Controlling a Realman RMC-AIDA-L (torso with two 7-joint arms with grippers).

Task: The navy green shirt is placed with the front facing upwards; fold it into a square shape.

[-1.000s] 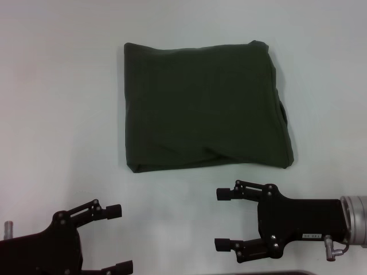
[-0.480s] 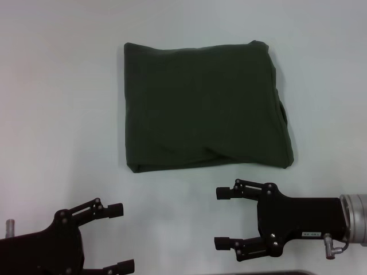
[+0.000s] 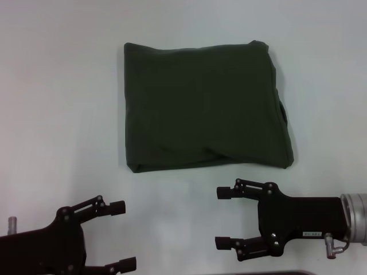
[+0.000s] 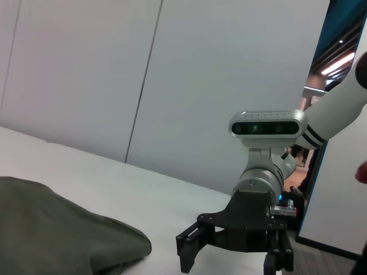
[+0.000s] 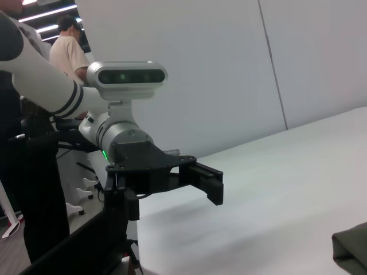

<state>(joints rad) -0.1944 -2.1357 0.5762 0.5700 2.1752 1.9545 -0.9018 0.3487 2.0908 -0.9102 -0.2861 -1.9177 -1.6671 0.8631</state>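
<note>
The navy green shirt lies folded into a rough square in the middle of the white table, plain side up, with no lettering showing. Both grippers hover near the table's front edge, apart from the cloth. At the front left, my left gripper is open with nothing in it. My right gripper is open just in front of the shirt's near right corner. The left wrist view shows a fold of the shirt and the right gripper beyond it. The right wrist view shows the left gripper and a shirt corner.
White table surface surrounds the shirt on all sides. The table's near edge runs just below the right gripper. A person stands beyond the table behind the left arm, and grey wall panels rise behind.
The left gripper has shifted very slightly. The shirt and the right gripper have not moved.
</note>
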